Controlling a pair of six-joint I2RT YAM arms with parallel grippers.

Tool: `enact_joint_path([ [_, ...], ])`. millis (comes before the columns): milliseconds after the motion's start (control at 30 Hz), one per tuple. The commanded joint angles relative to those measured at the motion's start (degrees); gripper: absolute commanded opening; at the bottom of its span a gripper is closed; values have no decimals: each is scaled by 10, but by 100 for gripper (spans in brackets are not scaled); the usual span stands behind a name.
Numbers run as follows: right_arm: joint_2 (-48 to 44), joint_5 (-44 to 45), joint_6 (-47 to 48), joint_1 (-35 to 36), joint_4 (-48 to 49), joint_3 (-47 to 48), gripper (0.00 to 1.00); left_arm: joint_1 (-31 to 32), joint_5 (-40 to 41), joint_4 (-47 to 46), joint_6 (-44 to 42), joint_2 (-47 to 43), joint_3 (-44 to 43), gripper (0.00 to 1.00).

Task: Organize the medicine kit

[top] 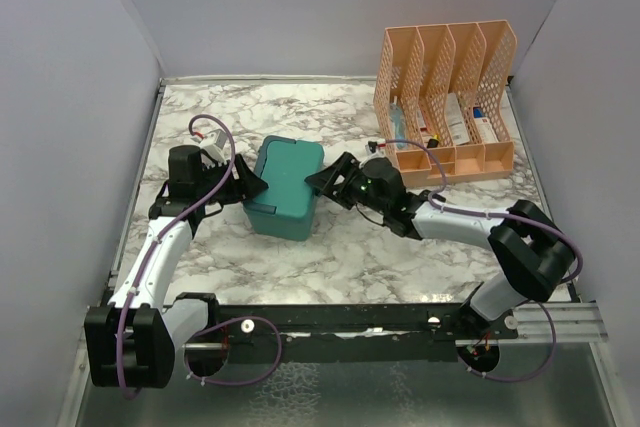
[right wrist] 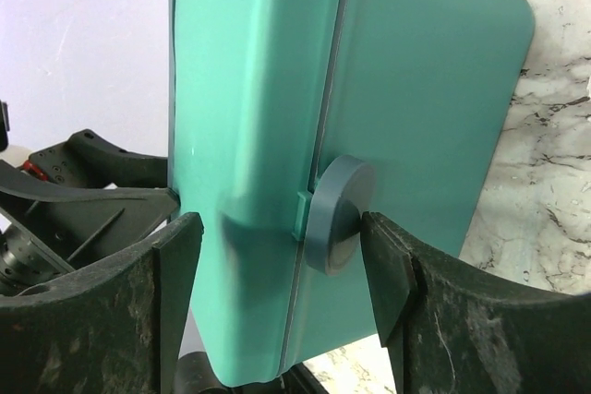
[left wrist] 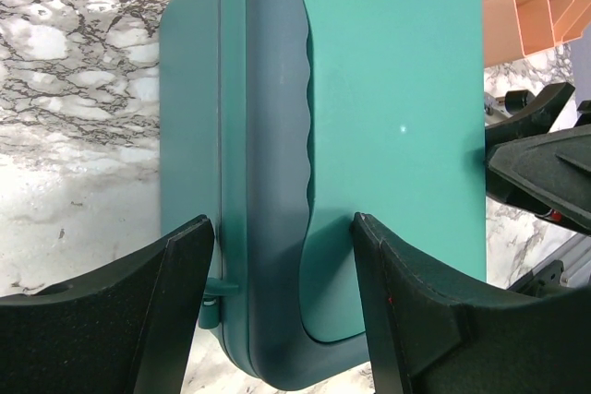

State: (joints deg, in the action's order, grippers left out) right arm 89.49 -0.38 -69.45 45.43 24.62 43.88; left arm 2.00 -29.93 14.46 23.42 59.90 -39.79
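The kit (top: 285, 187) sits shut on the bench (top: 330, 257), left of the rack (top: 445, 107). It is probably light, stiff, slick plastic, best taken across its ends or at the latch (right wrist: 337, 214). The right claw (top: 318, 179), on the rack side, gapes astride the latch. The left claw (top: 245, 185), on the side away from the rack, straddles the kit's end; I cannot tell whether it grips.

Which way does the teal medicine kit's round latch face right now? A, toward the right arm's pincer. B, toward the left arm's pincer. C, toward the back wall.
A: the right wrist view shows the round latch of the medicine kit between the fingers of the right pincer.
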Motion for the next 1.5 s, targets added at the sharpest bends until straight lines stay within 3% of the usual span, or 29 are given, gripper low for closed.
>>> enact_joint_path([
  [0, -1, 5, 24, 6, -19, 36, 69, 3, 33, 59, -22, 9, 19, 63],
  [200, -2, 21, 42, 11, -93, 71, 65, 3, 34, 59, -22, 11, 19, 63],
  [500, 4, 52, 77, 31, -175, 120, 49, 3, 33, 59, -22, 12, 19, 63],
  [933, 18, 91, 109, 52, -263, 175, 16, 3, 28, 59, -21, 14, 20, 63],
  [1233, 17, 103, 111, 58, -293, 193, 9, 3, 29, 59, -20, 13, 21, 63],
  [1467, 21, 111, 114, 58, -288, 188, 13, 3, 29, 59, -20, 12, 21, 63],
])
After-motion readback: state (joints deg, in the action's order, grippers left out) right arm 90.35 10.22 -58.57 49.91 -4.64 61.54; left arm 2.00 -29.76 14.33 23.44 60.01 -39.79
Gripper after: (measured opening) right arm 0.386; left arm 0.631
